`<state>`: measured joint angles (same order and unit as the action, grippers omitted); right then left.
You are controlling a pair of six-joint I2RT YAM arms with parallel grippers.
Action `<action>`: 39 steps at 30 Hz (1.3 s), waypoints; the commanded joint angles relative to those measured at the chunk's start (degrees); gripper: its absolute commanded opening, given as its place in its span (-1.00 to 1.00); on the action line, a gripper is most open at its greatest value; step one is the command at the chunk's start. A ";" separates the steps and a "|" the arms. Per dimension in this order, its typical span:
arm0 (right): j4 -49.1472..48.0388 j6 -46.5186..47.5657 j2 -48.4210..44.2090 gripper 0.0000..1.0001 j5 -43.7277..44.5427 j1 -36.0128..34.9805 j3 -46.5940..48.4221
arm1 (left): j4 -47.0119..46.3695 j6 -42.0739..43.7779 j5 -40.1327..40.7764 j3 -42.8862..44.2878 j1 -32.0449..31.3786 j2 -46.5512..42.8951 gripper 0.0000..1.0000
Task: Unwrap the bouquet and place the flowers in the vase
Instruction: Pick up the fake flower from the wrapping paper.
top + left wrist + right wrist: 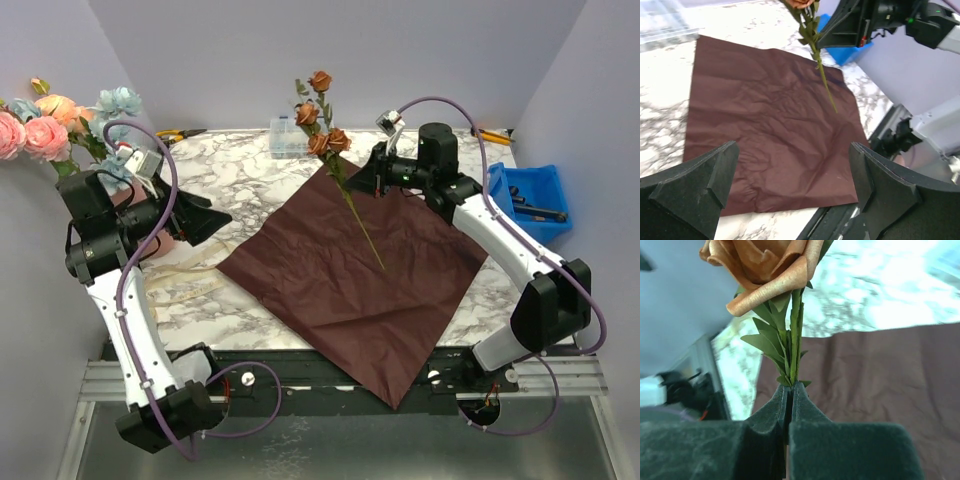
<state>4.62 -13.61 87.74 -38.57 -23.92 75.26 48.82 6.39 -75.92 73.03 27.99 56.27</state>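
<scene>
Lying spread flat over the marble bench (240, 170), the dark maroon sheet (340, 280) is covering the middle of it like a diamond, its nearest corner hanging over the front edge.

The left arm is hovering at the left of the bench, just off the sheet's left corner. Its left pincer (205, 222) is gaping fully open with nothing between the fingers, and its wrist camera is looking across the creased sheet.

The right arm is reaching in from the right, above the sheet's far corner. The right pincer (365, 180) is clamping shut on the thin green stem of the brownish-orange flowers (322, 115). The spray is leaning up and back over the bench's far edge, while the stem's free end is pointing down over the sheet.

A blue bin (530, 200) is sitting at the right edge of the bench, and a clear box (285, 135) is sitting at the back.

The pink, peach and light blue flowers (50, 120) are standing together at the far left. Their stems are disappearing behind the left arm (a salmon sliver there may be the vase (165, 242), mostly hidden).
</scene>
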 commanded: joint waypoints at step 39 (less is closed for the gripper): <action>-41.70 -30.83 7.48 -0.99 -38.13 -5.38 -9.16 | -85.99 -64.20 18.61 -13.64 -37.08 18.78 -0.52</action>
<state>-38.33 -46.54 95.48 -74.72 -29.26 65.93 -33.78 -55.55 -58.00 57.82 -7.75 75.05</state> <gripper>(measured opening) 0.015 0.442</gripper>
